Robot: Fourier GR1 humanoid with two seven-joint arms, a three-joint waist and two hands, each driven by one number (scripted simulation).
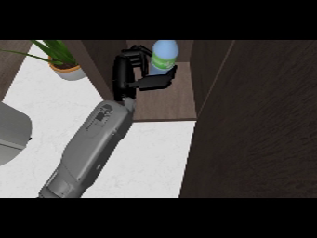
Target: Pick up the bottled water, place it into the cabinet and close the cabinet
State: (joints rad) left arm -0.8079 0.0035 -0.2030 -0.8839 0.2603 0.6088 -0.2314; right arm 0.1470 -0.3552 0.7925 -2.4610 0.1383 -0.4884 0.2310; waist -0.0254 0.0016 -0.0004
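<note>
Bottled water stands upright inside the open cabinet, the hand with its fingers curled round it. Best to settle its base on the shelf before letting go, then withdraw straight back, clear of the door.

pale-blue bottled water, upright, inside cabinet

A potted plant stands on the white counter, near a grey appliance.
</note>
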